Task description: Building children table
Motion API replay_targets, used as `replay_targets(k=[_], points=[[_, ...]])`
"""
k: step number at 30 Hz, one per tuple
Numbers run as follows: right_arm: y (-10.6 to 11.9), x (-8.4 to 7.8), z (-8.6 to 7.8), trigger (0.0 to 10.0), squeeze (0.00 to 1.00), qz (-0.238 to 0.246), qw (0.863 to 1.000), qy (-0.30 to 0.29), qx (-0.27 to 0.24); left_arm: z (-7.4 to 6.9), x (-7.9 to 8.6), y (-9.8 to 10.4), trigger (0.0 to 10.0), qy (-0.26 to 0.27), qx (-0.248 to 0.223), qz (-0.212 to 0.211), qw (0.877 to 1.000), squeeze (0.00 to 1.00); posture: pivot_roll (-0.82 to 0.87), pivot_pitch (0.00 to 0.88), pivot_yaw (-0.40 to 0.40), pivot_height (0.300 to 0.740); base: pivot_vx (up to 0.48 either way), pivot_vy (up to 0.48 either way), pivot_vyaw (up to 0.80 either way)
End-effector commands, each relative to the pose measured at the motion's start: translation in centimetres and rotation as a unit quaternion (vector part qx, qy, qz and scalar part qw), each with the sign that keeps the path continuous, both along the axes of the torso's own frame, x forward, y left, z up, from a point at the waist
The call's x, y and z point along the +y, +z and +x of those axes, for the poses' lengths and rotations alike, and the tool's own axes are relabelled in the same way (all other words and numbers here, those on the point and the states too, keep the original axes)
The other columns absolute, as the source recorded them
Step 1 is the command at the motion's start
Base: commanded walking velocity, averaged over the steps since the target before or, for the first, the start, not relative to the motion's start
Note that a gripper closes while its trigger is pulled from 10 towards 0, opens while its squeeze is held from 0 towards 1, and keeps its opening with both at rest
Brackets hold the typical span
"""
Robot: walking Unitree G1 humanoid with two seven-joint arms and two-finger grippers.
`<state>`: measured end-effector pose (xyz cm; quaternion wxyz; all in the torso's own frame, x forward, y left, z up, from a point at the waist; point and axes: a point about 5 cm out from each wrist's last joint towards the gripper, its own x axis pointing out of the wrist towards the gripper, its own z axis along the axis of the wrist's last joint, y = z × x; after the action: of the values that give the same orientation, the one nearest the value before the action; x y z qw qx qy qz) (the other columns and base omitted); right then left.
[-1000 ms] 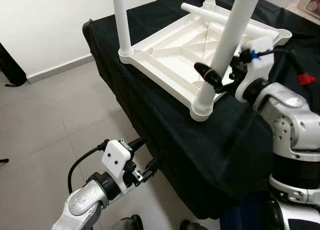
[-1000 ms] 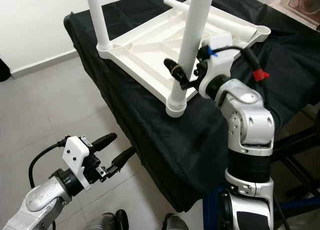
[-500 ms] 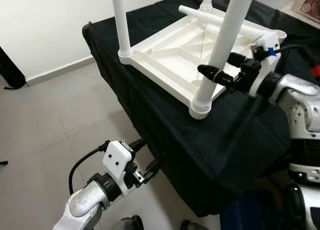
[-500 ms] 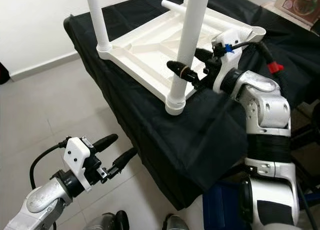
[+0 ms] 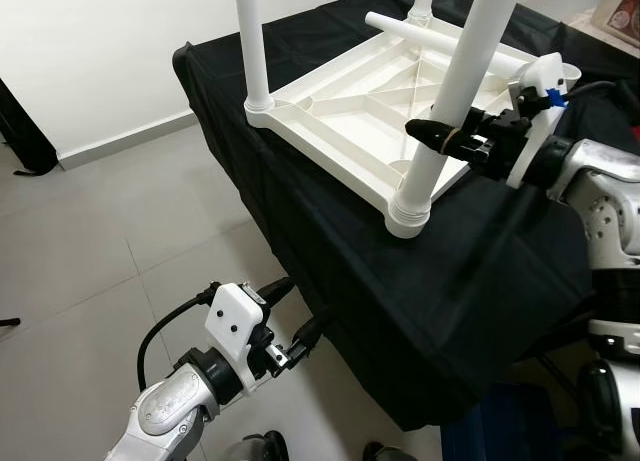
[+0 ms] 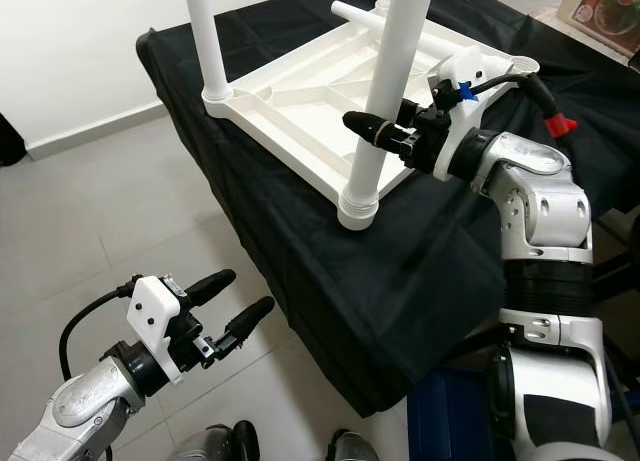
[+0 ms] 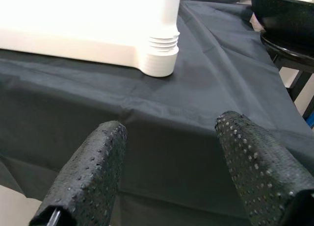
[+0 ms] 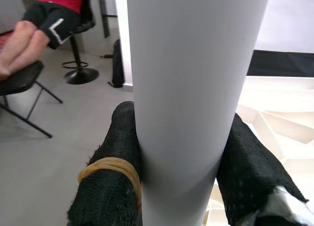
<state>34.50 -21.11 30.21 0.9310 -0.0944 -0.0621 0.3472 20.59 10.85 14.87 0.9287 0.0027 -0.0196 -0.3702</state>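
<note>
A white children's table top lies upside down on a black-covered table. Upright white legs stand in its corners. My right gripper is shut on the nearest leg, a little above its threaded socket. In the right wrist view the two fingers press on either side of that leg. Another leg stands at the left corner, and a loose leg lies across the far side. My left gripper hangs open, low, in front of the cloth's edge.
The black cloth drapes down to the grey tiled floor, with a white wall behind. A dark bag stands at the far left. In the right wrist view a person sits on a chair, beside a black stool base.
My right arm has swung outward to the right and its wrist has levelled, while its gripper has closed on the near leg. The left arm has stayed put.
</note>
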Motion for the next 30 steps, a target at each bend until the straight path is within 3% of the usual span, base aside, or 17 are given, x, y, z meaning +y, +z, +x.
replay_targets(k=[1,4,5,7,8,9,11,14,21,22,27,28,30], points=[[0.0,-1.1,0.2,0.0,0.00,-0.014,0.995,-0.097,-0.005,-0.3,0.1,-0.2,10.0,-0.001,0.003,0.003,1.000,0.00,0.00,0.229,-0.016,0.740,0.000,0.000,0.00],[-0.5,-0.5,0.3,0.0,0.00,-0.036,0.985,-0.167,-0.006,-0.3,0.2,-0.2,10.0,-0.002,0.004,0.003,1.000,0.00,0.00,0.229,-0.015,0.740,0.000,0.000,0.00],[-1.1,-0.6,0.3,0.0,0.00,-0.033,0.967,-0.251,0.010,-0.3,0.2,-0.2,10.0,-0.003,0.004,0.004,1.000,0.00,-0.01,0.230,-0.015,0.740,0.000,0.000,0.00],[-1.1,-0.6,0.3,0.0,0.00,-0.033,0.967,-0.251,0.010,-0.3,0.2,-0.2,10.0,-0.003,0.004,0.004,1.000,0.00,-0.01,0.230,-0.015,0.740,0.000,0.000,0.00],[-2.0,-0.8,-0.1,0.0,0.00,-0.024,0.944,-0.328,0.018,-0.3,0.2,-0.2,10.0,-0.003,0.005,0.004,1.000,0.00,-0.01,0.230,-0.015,0.740,0.000,0.000,0.00],[-2.0,-0.8,-0.1,0.0,0.00,-0.024,0.944,-0.328,0.018,-0.3,0.2,-0.2,10.0,-0.003,0.005,0.004,1.000,0.00,-0.01,0.230,-0.015,0.740,0.000,0.000,0.00],[-4.2,-0.3,-1.1,0.0,0.00,-0.017,0.913,-0.406,0.045,-0.3,0.2,-0.2,10.0,-0.003,0.004,0.005,1.000,0.00,0.00,0.229,-0.014,0.740,0.000,0.000,0.00],[-5.1,0.6,-1.6,0.0,0.00,-0.019,0.909,-0.412,0.053,-0.2,0.2,-0.2,10.0,-0.003,0.004,0.005,1.000,0.00,0.00,0.228,-0.016,0.740,0.000,0.000,0.00],[-4.6,1.1,-1.6,0.0,0.00,-0.014,0.912,-0.408,0.048,-0.2,0.2,-0.2,10.0,-0.003,0.004,0.004,1.000,0.00,-0.01,0.223,-0.016,0.740,0.000,0.000,0.00],[-4.3,1.4,-1.6,10.0,0.00,-0.003,0.916,-0.399,0.044,-0.2,0.2,-0.2,10.0,-0.003,0.004,0.004,1.000,0.00,-0.01,0.223,-0.016,0.740,0.000,0.000,0.00],[-4.0,1.8,-1.6,10.0,0.04,-0.018,0.921,-0.387,0.039,-0.1,0.1,-0.2,10.0,-0.003,0.003,0.003,1.000,0.00,-0.01,0.222,-0.016,0.740,0.000,0.000,0.00],[-3.7,1.8,-1.5,10.0,1.00,-0.008,0.927,-0.374,0.035,-0.1,0.1,-0.2,10.0,-0.004,0.003,0.003,1.000,0.00,-0.01,0.219,-0.017,0.740,0.000,0.000,0.00],[-3.2,1.6,-1.4,10.0,1.00,0.000,0.932,-0.361,0.025,-0.1,0.1,-0.2,10.0,-0.004,0.001,0.003,1.000,0.00,-0.01,0.216,-0.018,0.740,0.000,0.000,0.00]])
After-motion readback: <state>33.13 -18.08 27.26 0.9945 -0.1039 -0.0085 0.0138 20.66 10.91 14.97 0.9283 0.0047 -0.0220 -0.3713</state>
